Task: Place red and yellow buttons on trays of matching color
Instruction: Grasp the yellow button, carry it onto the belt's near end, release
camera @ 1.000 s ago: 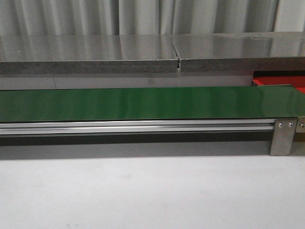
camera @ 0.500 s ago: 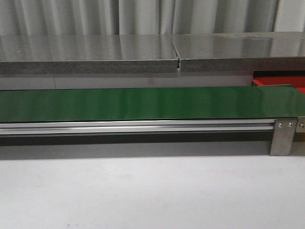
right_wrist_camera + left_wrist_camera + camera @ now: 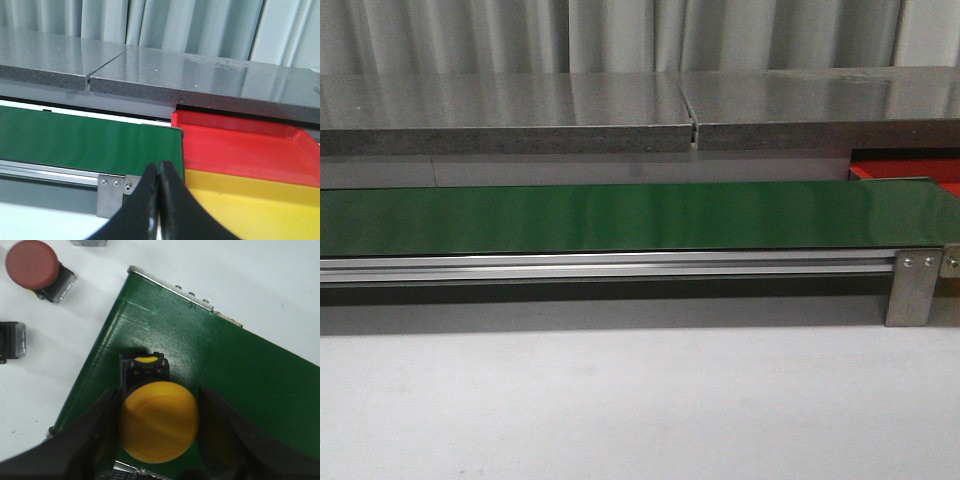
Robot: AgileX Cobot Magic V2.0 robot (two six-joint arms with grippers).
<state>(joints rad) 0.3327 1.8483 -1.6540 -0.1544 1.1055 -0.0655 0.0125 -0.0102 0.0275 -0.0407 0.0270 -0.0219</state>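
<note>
Left wrist view: a yellow domed push button (image 3: 159,426) on a dark grey body is held above the long green belt (image 3: 240,390), between the left gripper (image 3: 159,440) fingers. A red-capped push button (image 3: 33,265) lies on the white table (image 3: 45,380) beside the belt. The right gripper (image 3: 159,197) has its fingers pressed together, empty, before the bright red tray (image 3: 240,145) and yellow tray (image 3: 250,205). No writing is legible.

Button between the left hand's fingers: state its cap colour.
Yellow cap, seen best in the left wrist view.
</note>
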